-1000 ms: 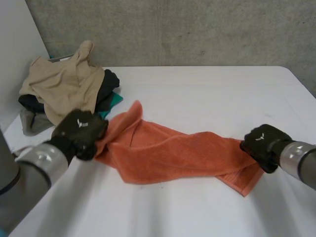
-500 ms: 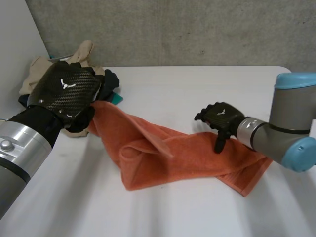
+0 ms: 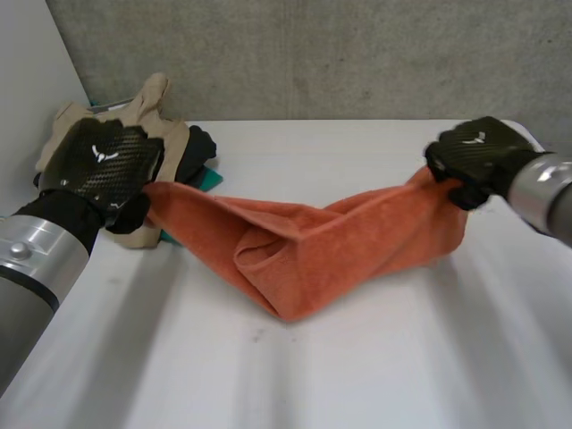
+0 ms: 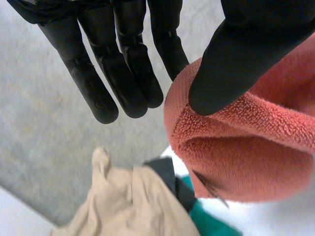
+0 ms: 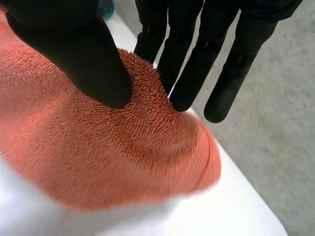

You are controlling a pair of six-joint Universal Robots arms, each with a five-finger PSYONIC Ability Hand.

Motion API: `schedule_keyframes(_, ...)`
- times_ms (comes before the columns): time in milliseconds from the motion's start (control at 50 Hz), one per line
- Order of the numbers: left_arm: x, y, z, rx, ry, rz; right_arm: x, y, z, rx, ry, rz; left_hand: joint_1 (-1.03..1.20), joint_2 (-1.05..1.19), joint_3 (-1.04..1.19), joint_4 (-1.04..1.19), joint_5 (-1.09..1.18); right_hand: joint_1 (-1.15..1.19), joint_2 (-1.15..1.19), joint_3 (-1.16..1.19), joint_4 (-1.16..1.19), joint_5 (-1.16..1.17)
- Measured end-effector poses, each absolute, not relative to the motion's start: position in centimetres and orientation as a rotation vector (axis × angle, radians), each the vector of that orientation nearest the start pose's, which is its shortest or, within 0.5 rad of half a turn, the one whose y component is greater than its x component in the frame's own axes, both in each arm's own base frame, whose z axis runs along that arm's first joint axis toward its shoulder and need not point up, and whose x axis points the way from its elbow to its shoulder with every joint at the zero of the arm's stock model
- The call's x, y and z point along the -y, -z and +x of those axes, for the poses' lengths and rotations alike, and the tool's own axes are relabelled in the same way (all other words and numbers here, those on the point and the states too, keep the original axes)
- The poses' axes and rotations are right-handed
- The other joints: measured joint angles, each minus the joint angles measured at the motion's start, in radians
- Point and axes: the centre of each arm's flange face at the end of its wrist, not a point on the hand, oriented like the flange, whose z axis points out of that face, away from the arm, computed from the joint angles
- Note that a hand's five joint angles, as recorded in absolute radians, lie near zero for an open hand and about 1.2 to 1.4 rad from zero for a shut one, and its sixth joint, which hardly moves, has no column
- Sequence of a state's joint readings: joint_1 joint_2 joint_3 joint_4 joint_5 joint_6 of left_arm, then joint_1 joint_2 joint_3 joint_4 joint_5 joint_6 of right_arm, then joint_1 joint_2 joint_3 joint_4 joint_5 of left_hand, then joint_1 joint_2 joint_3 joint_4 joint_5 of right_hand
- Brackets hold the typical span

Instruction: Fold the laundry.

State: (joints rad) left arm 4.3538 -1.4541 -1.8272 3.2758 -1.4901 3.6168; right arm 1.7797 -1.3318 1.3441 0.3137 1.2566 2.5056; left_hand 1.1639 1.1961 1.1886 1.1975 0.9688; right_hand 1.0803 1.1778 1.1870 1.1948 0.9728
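An orange towel (image 3: 313, 246) hangs stretched between my two hands above the white table (image 3: 375, 366), its middle sagging down to the tabletop. My left hand (image 3: 103, 170) is shut on the towel's left end; in the left wrist view the thumb (image 4: 231, 64) pinches the orange towel (image 4: 246, 147) against straight fingers. At the back right my right hand (image 3: 474, 156) is shut on the other end. In the right wrist view its thumb (image 5: 74, 54) and fingers pinch a fold of the towel (image 5: 98, 142).
A pile of laundry sits at the table's back left corner: a beige garment (image 3: 116, 134) on top, dark and teal cloth (image 3: 210, 179) under it. The same beige garment (image 4: 133, 206) lies beyond my left fingertips. A concrete wall (image 3: 357, 54) stands behind the table.
The towel lay on the table a second ago. My right hand let go, took the right end again and lifted it back and up. My left hand raised its end too.
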Motion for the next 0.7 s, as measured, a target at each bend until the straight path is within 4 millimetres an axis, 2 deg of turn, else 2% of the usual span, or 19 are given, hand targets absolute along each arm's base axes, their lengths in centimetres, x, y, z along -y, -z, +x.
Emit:
schedule_keyframes(60,21.7,-26.0,-22.1,-2.048,2.118,0.963,27.0,-27.7,21.0,-2.261,1.749,-1.398,0.0,0.001,0.0,0.0,0.0,0.0,0.0,0.003,0.0,0.004)
schedule_keyframes(140,22.7,-23.7,-22.1,-2.122,2.036,0.976,25.6,-26.8,20.2,-2.308,1.626,-1.535,0.0,0.001,0.004,0.0,0.0,0.0,0.0,0.004,0.001,0.004)
schedule_keyframes(160,23.2,-22.5,-22.2,-2.159,1.995,0.989,25.3,-26.3,20.1,-2.315,1.585,-1.586,0.0,0.001,0.005,0.0,0.0,0.0,0.0,0.004,0.001,0.005)
schedule_keyframes(200,23.7,-21.6,-22.4,-2.183,1.969,1.002,25.6,-25.7,20.1,-2.315,1.573,-1.611,0.0,0.001,0.005,0.0,0.0,0.0,0.0,0.004,0.001,0.006)
schedule_keyframes(240,24.6,-20.4,-23.1,-2.201,1.953,1.024,26.6,-25.0,20.3,-2.31,1.6,-1.613,0.0,0.001,0.005,0.0,0.0,0.0,0.0,0.004,0.001,0.007)
schedule_keyframes(300,26.2,-20.6,-24.5,-2.162,2.006,1.041,28.9,-24.8,20.7,-2.285,1.727,-1.568,0.0,0.002,0.005,0.001,0.0,0.007,0.0,0.004,0.002,0.014)
schedule_keyframes(320,26.8,-21.1,-25.1,-2.131,2.044,1.04,29.8,-24.9,20.9,-2.271,1.786,-1.545,0.0,0.002,0.005,0.002,0.0,0.016,0.0,0.004,0.002,0.014)
schedule_keyframes(360,28.5,-23.5,-26.6,-2.022,2.172,1.021,32.3,-26.2,21.5,-2.214,1.989,-1.455,0.0,0.002,0.005,0.004,0.0,0.018,0.0,0.004,0.002,0.016)
schedule_keyframes(380,28.5,-23.5,-26.6,-2.022,2.172,1.021,32.3,-26.2,21.5,-2.214,1.989,-1.455,0.0,0.002,0.005,0.004,0.0,0.018,0.0,0.004,0.002,0.016)
schedule_keyframes(400,29.8,-26.3,-27.7,-1.912,2.294,0.985,34.0,-27.9,22.0,-2.142,2.173,-1.362,0.0,0.002,0.005,0.004,0.0,0.018,0.0,0.004,0.002,0.016)
schedule_keyframes(420,30.1,-27.3,-28.0,-1.875,2.334,0.97,34.6,-28.6,22.1,-2.11,2.24,-1.324,0.0,0.002,0.005,0.004,0.0,0.018,0.0,0.004,0.002,0.017)
schedule_keyframes(440,30.9,-30.0,-28.5,-1.778,2.436,0.923,35.5,-30.1,22.4,-2.035,2.378,-1.241,0.0,0.002,0.005,0.004,0.0,0.018,0.0,0.004,0.002,0.017)
schedule_keyframes(460,31.1,-31.2,-28.7,-1.733,2.482,0.899,35.9,-30.9,22.5,-1.993,2.442,-1.198,0.0,0.002,0.005,0.004,0.0,0.018,0.0,0.004,0.002,0.018)
schedule_keyframes(500,31.7,-35.1,-29.1,-1.594,2.626,0.812,36.8,-33.1,22.8,-1.856,2.62,-1.061,0.0,0.002,0.005,0.004,0.0,0.018,0.0,0.004,0.002,0.023)
schedule_keyframes(580,31.9,-39.2,-29.1,-1.453,2.794,0.686,37.0,-35.3,22.8,-1.685,2.778,-0.901,0.0,0.002,0.005,0.004,0.0,0.018,0.0,0.004,0.002,0.025)
schedule_keyframes(640,32.1,-39.4,-28.9,-1.461,2.836,0.639,36.3,-35.3,22.7,-1.657,2.783,-0.866,0.0,0.002,0.005,0.004,0.0,0.018,0.0,0.004,0.002,0.032)
schedule_keyframes(700,32.4,-37.2,-28.8,-1.553,2.8,0.642,35.5,-33.9,22.7,-1.705,2.713,-0.898,0.0,0.002,0.005,0.004,0.0,0.018,0.0,0.004,0.002,0.032)
